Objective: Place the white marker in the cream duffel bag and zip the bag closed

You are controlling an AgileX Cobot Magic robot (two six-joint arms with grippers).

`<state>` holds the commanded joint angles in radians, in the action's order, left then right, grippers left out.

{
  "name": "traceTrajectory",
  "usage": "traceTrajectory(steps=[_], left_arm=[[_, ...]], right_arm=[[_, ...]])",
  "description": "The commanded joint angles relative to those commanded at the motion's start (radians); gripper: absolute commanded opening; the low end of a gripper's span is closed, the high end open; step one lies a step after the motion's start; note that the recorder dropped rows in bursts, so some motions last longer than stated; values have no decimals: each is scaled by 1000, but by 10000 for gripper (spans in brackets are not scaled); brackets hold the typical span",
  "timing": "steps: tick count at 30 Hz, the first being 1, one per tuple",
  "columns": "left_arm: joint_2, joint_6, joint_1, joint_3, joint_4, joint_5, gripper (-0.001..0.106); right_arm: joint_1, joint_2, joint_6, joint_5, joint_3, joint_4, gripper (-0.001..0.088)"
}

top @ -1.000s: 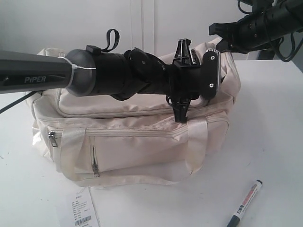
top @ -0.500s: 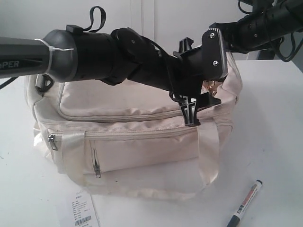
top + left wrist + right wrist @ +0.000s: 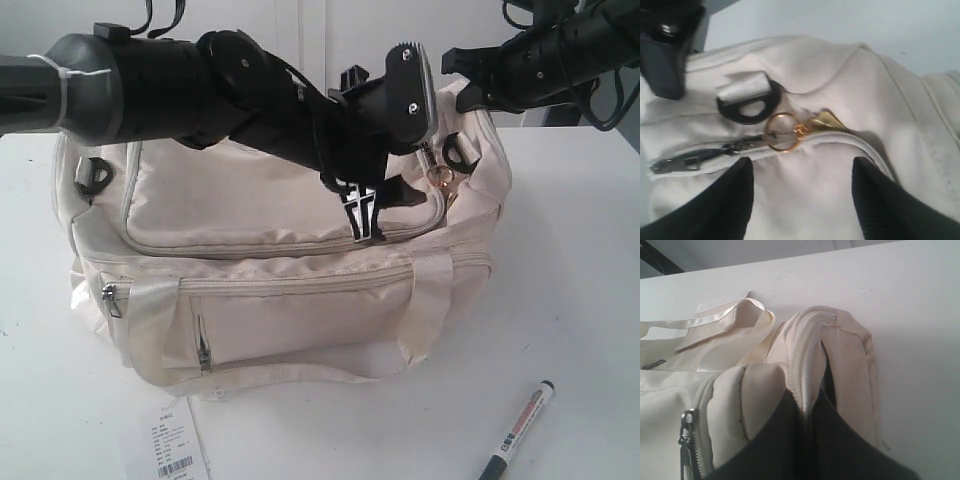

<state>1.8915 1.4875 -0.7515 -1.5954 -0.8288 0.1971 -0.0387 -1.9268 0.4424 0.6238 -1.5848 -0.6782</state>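
The cream duffel bag [image 3: 290, 290] stands in the middle of the white table. Its gold ring zip pull [image 3: 441, 181] [image 3: 782, 131] lies at the right end of the top, beside a black buckle [image 3: 747, 102]. My left gripper [image 3: 365, 215] [image 3: 802, 162] hangs open just over the top panel, a short way from the ring and holding nothing. My right gripper [image 3: 468, 92] [image 3: 808, 396] is shut on a fold of the bag's fabric [image 3: 812, 355] at its right end. The white marker [image 3: 517, 430] lies on the table in front of the bag, to the right.
A paper tag with a barcode [image 3: 172, 448] lies on the table [image 3: 580, 300] by the bag's front left. A webbing handle [image 3: 425, 300] droops over the bag's front. The left arm [image 3: 150, 85] spans the bag's top.
My left gripper has swung back and up from the bag's front edge to over the top panel near the gold ring. The right gripper has kept its hold.
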Motion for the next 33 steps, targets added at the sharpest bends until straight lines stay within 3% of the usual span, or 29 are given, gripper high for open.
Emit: traceTrajectory(steps=[4,13,21,33], left_arm=[[14,-159,0,-34,-99,2,618],[92,-533,0,-149,-46,65,618],[133,-883,14,-163,-31,27,618],[187,-938,5,-163,-31,-29,618]], right_arm=[[0,0,0,0,0,0,0],[0,0,0,0,0,0,0],[0,0,0,0,0,0,0],[0,0,0,0,0,0,0]])
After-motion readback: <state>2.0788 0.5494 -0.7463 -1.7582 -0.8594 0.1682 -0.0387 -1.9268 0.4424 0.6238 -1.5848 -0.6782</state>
